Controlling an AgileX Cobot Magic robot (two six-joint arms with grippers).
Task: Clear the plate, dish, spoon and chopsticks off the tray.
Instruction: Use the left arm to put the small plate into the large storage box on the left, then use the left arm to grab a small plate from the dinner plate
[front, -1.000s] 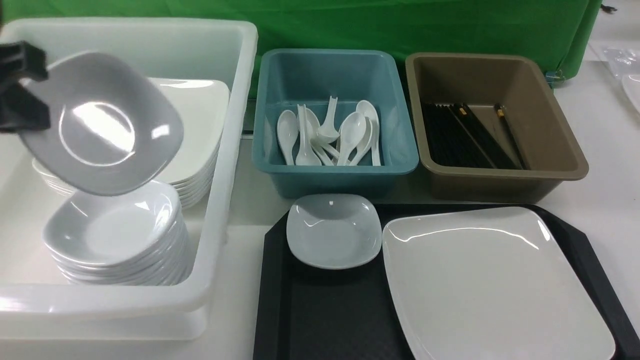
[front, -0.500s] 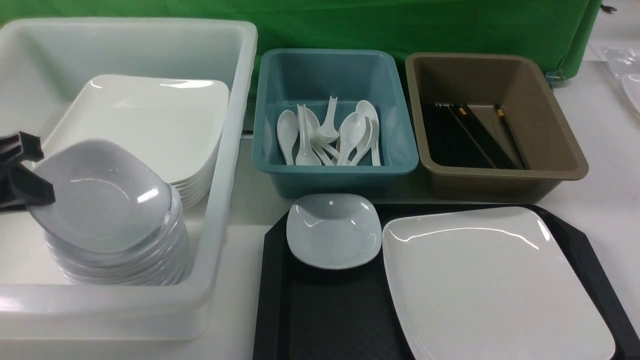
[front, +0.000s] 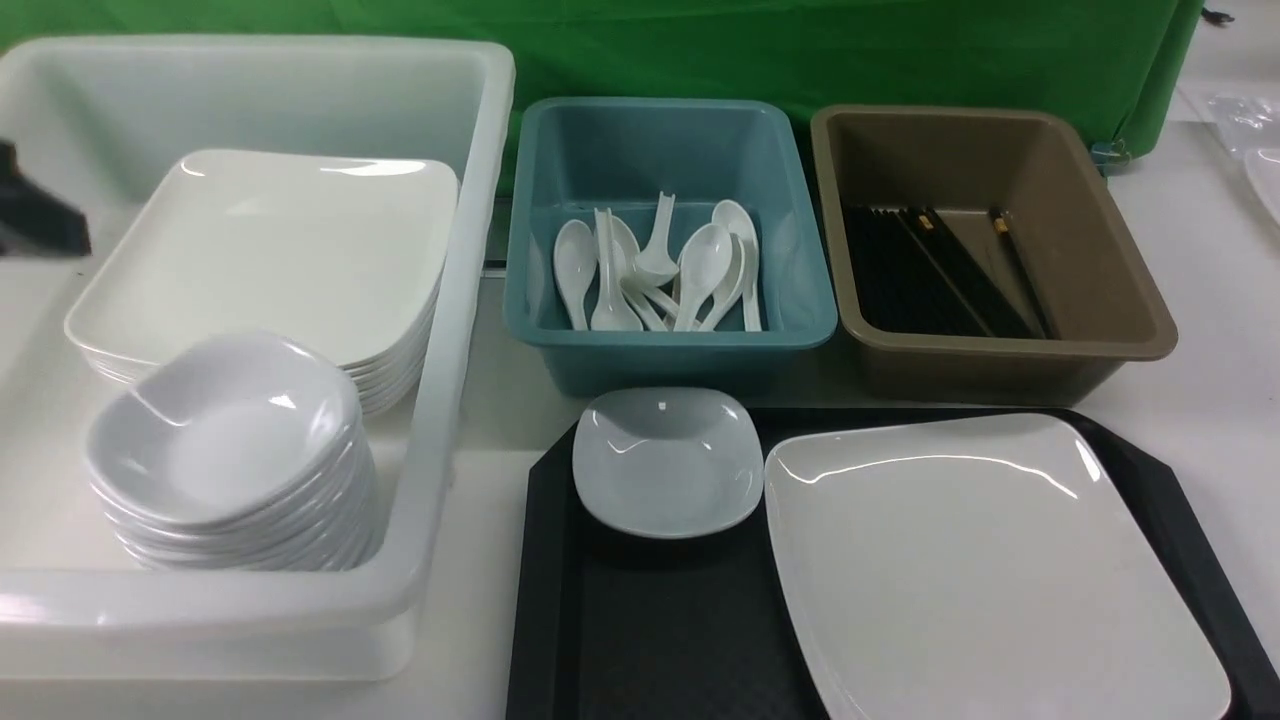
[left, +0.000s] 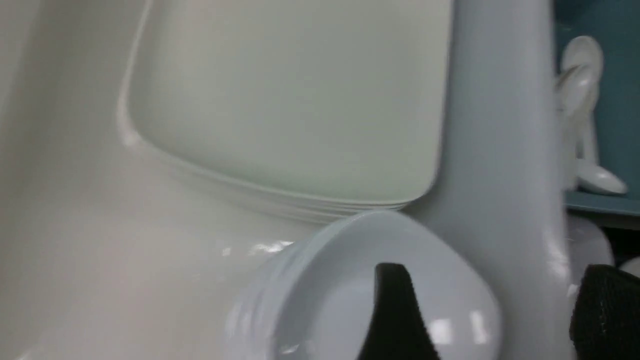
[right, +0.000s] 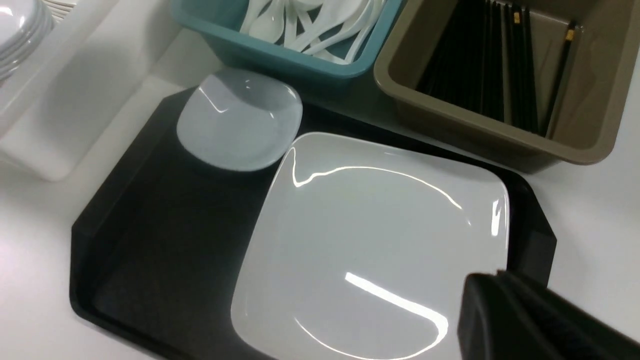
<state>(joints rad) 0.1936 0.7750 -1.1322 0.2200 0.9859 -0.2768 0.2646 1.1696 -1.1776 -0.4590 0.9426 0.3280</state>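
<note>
Jaws of your left gripper (left: 500, 320) stand apart with nothing between them, hovering over the top of the stack of small dishes (front: 225, 455) in the white tub (front: 470, 200). Your right gripper (right: 482, 295) has its jaws pressed together, empty, high above the table, well clear of the plate (front: 990, 570). That plate lies flat on the right part of the tray (front: 640, 640). The small dish (front: 665, 460) sits at the tray's far left corner, just beside the plate; you cannot tell whether they touch. Behind the tray on the bench (front: 1200, 300), the teal bin (front: 670, 350) holds white spoons (front: 660, 270) and the brown bin (front: 1000, 360) holds black chopsticks (front: 930, 270). In the tub, a stack of large plates (front: 270, 250) sits behind the dishes.
</note>
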